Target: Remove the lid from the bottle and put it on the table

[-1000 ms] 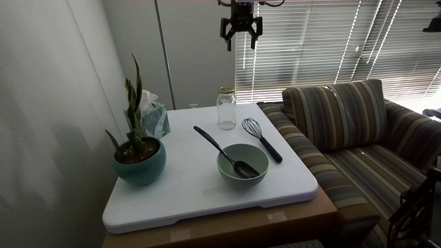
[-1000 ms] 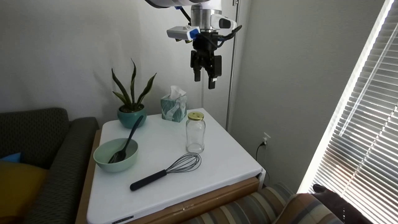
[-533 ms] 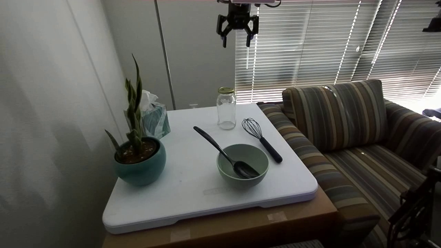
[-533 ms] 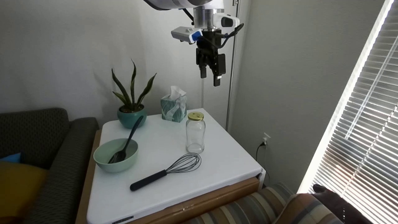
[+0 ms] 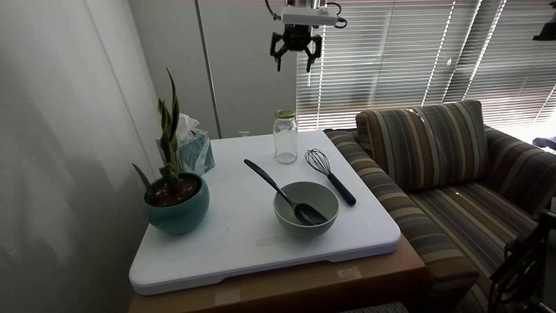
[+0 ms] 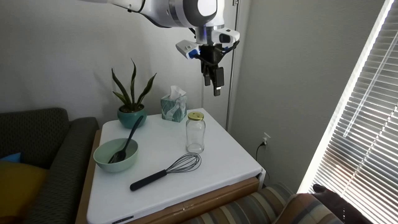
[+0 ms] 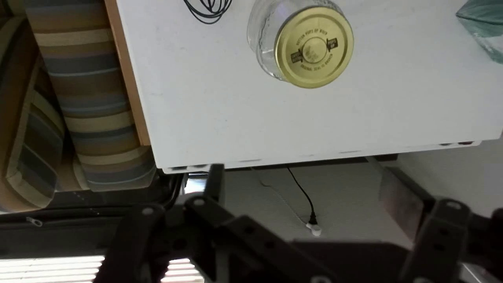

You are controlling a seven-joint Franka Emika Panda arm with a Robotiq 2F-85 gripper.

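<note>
Over the last half second the gripper [image 5: 293,70] has come down a little, and more of the white arm [image 6: 160,14] shows above it, while the bottle [image 6: 195,137] and the things round it have stayed put. It hangs higher than the bottle and apart from it, pointing down, its two fingers [image 7: 401,197] spread wide; the wrist view shows a plug [image 7: 313,222] and grey wall [image 7: 353,200] in the gap between them. How nearly it lines up above the bottle is hard to judge from where I stand. The gold lid [image 7: 314,47] is still on, seated over the bottle's mouth with its printed face up, and the bottle itself stands upright on the white table [image 6: 224,158]. Close by the bottle's foot, though not touching it, lies a whisk [image 6: 163,173], black handle pointing away and wire loops toward the glass. Farther off from the bottle sits a pale green bowl [image 6: 119,168] with a black spoon [image 5: 307,214] resting in it, handle poking up past the rim. In both exterior views a tissue box [image 6: 174,109] stands left of the bottle, and left again, farther from the bottle, is a leafy potted plant [image 6: 130,118]. A striped armchair [image 5: 421,150] shows beyond the table edge, to the bottle's right in an exterior view.
</note>
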